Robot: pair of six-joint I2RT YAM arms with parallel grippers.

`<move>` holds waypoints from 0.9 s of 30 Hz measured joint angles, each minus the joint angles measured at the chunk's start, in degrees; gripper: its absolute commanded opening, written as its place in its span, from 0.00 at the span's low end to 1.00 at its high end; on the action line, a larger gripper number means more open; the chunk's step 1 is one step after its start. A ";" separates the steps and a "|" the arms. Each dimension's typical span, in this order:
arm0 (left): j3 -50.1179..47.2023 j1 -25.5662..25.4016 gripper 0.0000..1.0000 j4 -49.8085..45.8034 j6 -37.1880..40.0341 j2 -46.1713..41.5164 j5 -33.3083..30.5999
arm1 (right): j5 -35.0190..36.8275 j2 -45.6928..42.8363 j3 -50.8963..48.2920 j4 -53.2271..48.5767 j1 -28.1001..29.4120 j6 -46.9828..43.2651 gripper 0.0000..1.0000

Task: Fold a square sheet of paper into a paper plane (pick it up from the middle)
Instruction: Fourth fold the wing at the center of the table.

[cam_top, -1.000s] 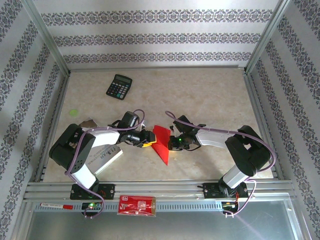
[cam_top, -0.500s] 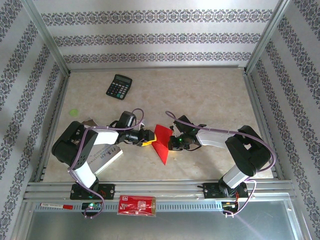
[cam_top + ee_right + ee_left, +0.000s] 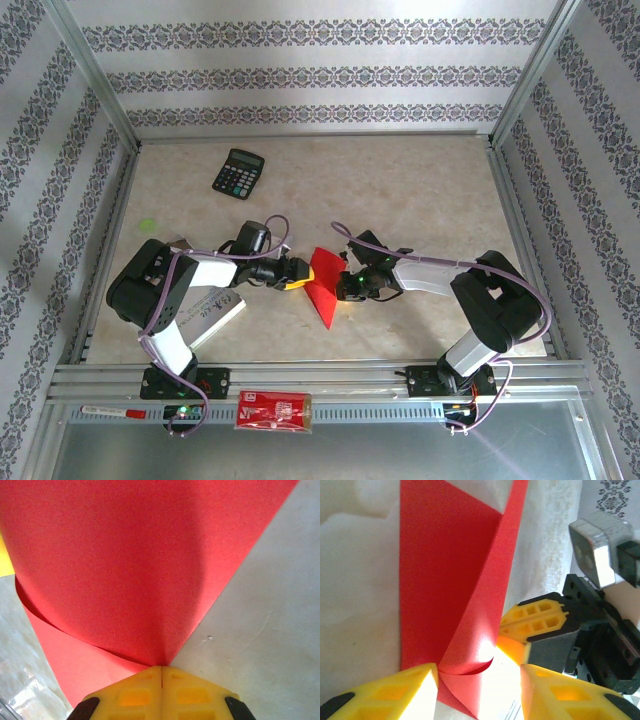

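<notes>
With right jaws clamped on the paper (image 3: 322, 283) and left jaws apart around its curl, an uneven pull may skew the crease.

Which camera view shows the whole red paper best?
The top external view: there most of the outline of the red paper shows, folded to a point. The left wrist view shows its curled fold close up, with the edges cut off. The right wrist view shows the right tool shut on it.
</notes>
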 measured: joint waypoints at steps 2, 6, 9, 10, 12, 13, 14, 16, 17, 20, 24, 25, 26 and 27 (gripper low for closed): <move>0.00 0.04 0.46 1.55 -0.26 0.00 0.66 | -0.04 0.00 0.00 -0.02 0.00 -0.04 0.01; 0.00 0.02 0.46 4.00 -0.68 0.00 1.49 | -0.11 0.00 0.02 -0.13 -0.02 -0.22 0.01; -0.04 -0.13 0.47 5.11 -0.83 0.00 2.14 | -0.33 0.00 0.02 -0.15 -0.26 -0.24 0.00; -0.04 -0.20 0.48 5.20 -0.83 0.00 2.16 | -0.39 0.02 0.02 -0.17 -0.37 -0.24 0.00; -0.11 -0.31 0.48 5.33 -0.81 0.00 2.32 | -0.55 0.11 0.04 -0.17 -0.39 -0.24 0.00; -0.17 -0.31 0.49 5.44 -0.79 0.00 2.32 | -0.57 0.13 0.07 -0.17 -0.39 -0.26 0.00; -0.33 -0.31 0.49 5.55 -0.76 -0.02 2.32 | -0.59 0.17 0.07 -0.17 -0.39 -0.28 0.00; -0.72 -0.31 0.50 5.55 -0.42 -0.11 2.32 | -0.61 0.20 0.09 -0.20 -0.42 -0.52 0.00; -0.96 -0.31 0.51 5.55 -0.20 -0.24 2.32 | -0.63 0.24 0.13 -0.26 -0.42 -0.70 0.00; -1.42 -0.31 0.52 5.51 0.85 -1.14 2.27 | -1.11 0.63 0.66 -0.96 -0.76 -1.33 0.00; -1.73 -0.44 0.53 5.51 2.03 -2.86 2.29 | -1.53 1.16 1.51 -2.25 -1.11 -1.84 0.00; -1.73 -0.61 0.53 5.51 2.27 -3.10 2.27 | -1.51 1.25 1.79 -2.69 -1.14 -1.99 0.00; -1.73 -0.90 0.53 5.53 2.43 -3.21 2.29 | -1.44 1.36 2.08 -3.17 -1.14 -2.21 0.00; -1.75 -1.14 0.53 5.53 2.47 -3.21 2.27 | -1.33 1.36 2.21 -3.41 -1.16 -2.43 0.00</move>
